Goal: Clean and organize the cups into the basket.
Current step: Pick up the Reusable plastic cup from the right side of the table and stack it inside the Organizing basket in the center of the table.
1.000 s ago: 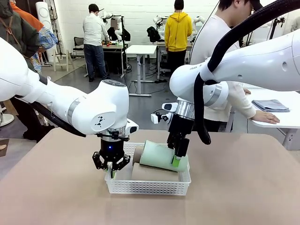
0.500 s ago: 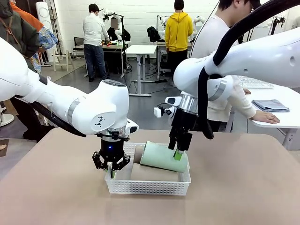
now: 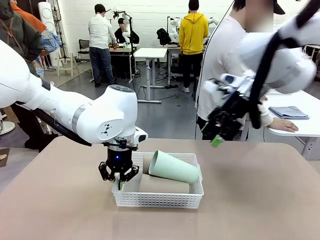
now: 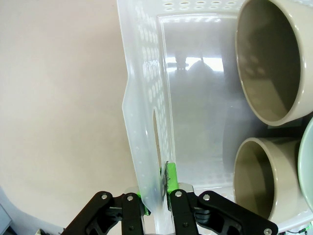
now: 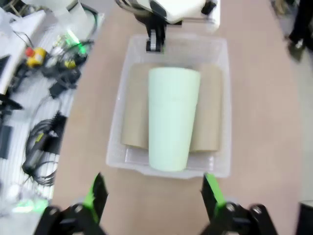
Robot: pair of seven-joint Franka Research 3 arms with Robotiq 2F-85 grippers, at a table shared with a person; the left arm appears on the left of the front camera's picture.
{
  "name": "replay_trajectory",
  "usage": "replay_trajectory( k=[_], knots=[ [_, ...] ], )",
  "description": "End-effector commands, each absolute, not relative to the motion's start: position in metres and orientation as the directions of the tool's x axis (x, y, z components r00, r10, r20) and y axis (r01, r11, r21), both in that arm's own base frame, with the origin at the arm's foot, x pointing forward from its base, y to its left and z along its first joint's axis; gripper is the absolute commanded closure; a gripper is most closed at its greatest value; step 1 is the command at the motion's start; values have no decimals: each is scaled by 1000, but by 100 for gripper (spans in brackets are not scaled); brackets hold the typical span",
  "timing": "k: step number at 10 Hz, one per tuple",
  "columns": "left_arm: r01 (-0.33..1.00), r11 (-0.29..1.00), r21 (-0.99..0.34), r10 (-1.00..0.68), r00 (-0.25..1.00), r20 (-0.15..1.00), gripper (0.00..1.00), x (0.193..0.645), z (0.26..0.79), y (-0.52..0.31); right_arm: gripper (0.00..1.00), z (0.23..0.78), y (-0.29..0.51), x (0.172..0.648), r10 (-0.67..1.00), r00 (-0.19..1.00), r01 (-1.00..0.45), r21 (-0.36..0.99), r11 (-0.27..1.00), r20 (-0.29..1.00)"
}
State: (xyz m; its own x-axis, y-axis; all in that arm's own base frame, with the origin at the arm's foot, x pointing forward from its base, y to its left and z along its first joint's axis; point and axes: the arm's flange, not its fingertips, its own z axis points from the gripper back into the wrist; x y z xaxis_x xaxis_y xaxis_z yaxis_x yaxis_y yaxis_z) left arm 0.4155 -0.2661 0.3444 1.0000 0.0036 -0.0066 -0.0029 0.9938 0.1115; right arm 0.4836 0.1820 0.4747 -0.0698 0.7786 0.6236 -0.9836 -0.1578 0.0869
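**Three cups lie in the basket; left gripper pinches its wall**

The basket (image 3: 158, 199) sits on the brown table (image 3: 260, 200), near the middle and a little left. All three cups lie on their sides inside it. The two brown cups (image 5: 134, 105) rest side by side on the bottom, and the green cup (image 3: 174, 167) lies on top of them, along the seam between the two, its mouth turned to the left end of the basket. In the left wrist view the open mouths of the brown cups (image 4: 269, 58) face the camera, with the rim of the green one just showing at the picture's right edge.

The left gripper (image 3: 119, 181) hangs straight down at the basket's left end. Its jaws are closed tight on the basket's thin side wall (image 4: 146, 147), one green pad (image 4: 171, 177) inside and the other outside, right beside a handle cut-out.

The right gripper (image 3: 216, 139) is up in the air, well above the table and to the right of the basket, motion-blurred in the front view. Its fingers (image 5: 95, 196) stand spread wide with nothing between them, and from its own camera the basket lies far below.

A person (image 3: 222, 65) in white stands at the far side.
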Motion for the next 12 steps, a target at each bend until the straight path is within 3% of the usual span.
replay_trajectory(
  k=[1, 4, 8, 9, 12],
  knots=[
    [-22, 993, 114, 23, 1000, -6, 100, 414, 344, -270, 0, 460, 113, 445, 617, -131, -980, -6, -201, 776],
    [-22, 993, 114, 23, 1000, -6, 100, 414, 344, -270, 0, 431, 21, 425, 481, -109, -992, -63, -111, 870],
    [-22, 993, 114, 23, 1000, -6, 100, 414, 344, -270, 0, 395, -24, 420, 429, 33, -997, -2, 81, 903],
    [-22, 993, 114, 23, 1000, -6, 100, 414, 344, -270, 0, 408, -29, 413, 456, -34, -999, -24, -29, 889],
    [-22, 993, 114, 23, 1000, -6, 100, 414, 344, -270, 0, 408, -29, 413, 456, -34, -999, -24, -29, 889]
  ],
)
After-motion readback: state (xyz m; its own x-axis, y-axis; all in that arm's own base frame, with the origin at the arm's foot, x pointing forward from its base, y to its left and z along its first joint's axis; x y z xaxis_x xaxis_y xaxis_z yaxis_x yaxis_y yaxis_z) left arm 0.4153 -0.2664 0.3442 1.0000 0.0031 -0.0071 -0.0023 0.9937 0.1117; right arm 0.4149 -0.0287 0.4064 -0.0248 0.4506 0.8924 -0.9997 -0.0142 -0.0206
